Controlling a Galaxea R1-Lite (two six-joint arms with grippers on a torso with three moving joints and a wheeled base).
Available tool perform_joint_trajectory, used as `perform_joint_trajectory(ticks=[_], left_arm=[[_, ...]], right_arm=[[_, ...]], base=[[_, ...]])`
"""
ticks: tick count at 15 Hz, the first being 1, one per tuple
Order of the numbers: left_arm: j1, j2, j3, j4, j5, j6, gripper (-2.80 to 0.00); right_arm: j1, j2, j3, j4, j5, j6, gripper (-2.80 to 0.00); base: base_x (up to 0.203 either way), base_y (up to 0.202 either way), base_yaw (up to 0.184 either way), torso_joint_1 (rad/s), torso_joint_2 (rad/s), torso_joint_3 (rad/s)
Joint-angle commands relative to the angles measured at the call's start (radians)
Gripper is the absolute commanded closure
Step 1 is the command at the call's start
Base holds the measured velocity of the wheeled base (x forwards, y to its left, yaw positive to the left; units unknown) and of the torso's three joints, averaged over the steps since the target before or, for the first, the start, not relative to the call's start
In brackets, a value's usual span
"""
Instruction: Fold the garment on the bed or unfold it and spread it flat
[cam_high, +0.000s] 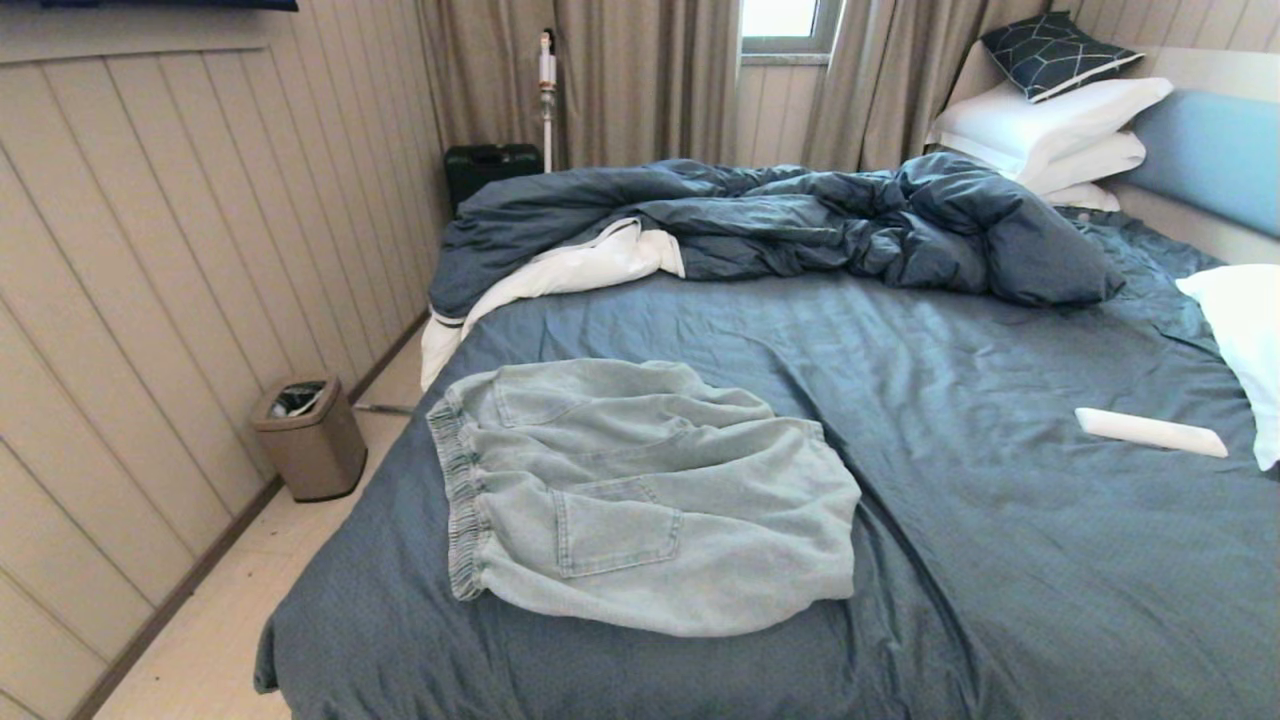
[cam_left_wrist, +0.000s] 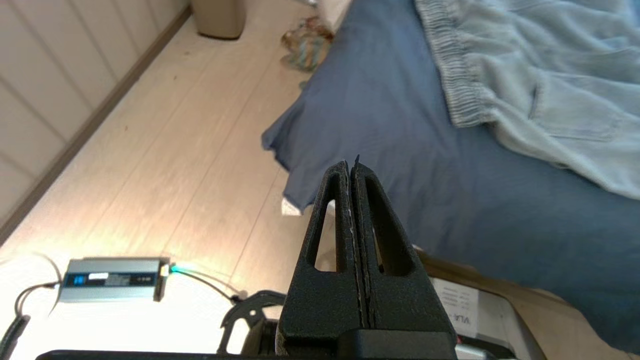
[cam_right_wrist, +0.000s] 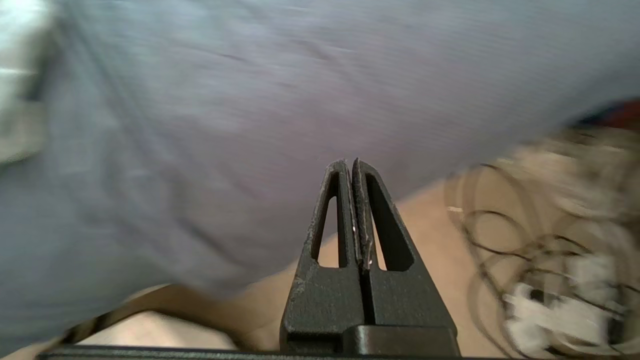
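The pale blue denim shorts (cam_high: 640, 490) lie folded over on the slate-blue bed (cam_high: 950, 380), near its front left, with the gathered waistband (cam_high: 462, 500) toward the left edge and a patch pocket facing up. In the left wrist view the shorts (cam_left_wrist: 545, 80) show beyond the sheet. My left gripper (cam_left_wrist: 351, 165) is shut and empty, low beside the bed's near left corner, apart from the shorts. My right gripper (cam_right_wrist: 348, 164) is shut and empty, by the bed's near edge above the floor. Neither arm shows in the head view.
A dark blue duvet with white lining (cam_high: 780, 225) is bunched across the far side. White pillows (cam_high: 1050, 130) and a patterned cushion (cam_high: 1060, 50) lean at the headboard. A white flat object (cam_high: 1150, 432) lies at right. A bin (cam_high: 310, 435) stands left; cables (cam_right_wrist: 540, 250) lie on the floor.
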Motion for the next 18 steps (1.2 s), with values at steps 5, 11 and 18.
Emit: perform_joint_trajectory(ticks=[5,11,18], left_arm=[[0.003,-0.01,-0.174,0.141,-0.185,0.04,0.0],[0.003,-0.01,0.133,-0.021,-0.189,0.108,0.0],[-0.013,0.034,0.595,-0.59,-0.466,0.126,0.0]], right_arm=[[-0.159,-0.309,0.211,-0.126,0.251,-0.223,0.0],[-0.157,-0.372,0.421,-0.442,0.461,-0.352,0.0],[-0.156,-0.444,0.421,-0.436,0.501,-0.36,0.0]], base=[[0.0,0.0,0.0,0.0,0.0,0.0],[0.0,0.0,0.0,0.0,0.0,0.0],[0.0,0.0,0.0,0.0,0.0,0.0]])
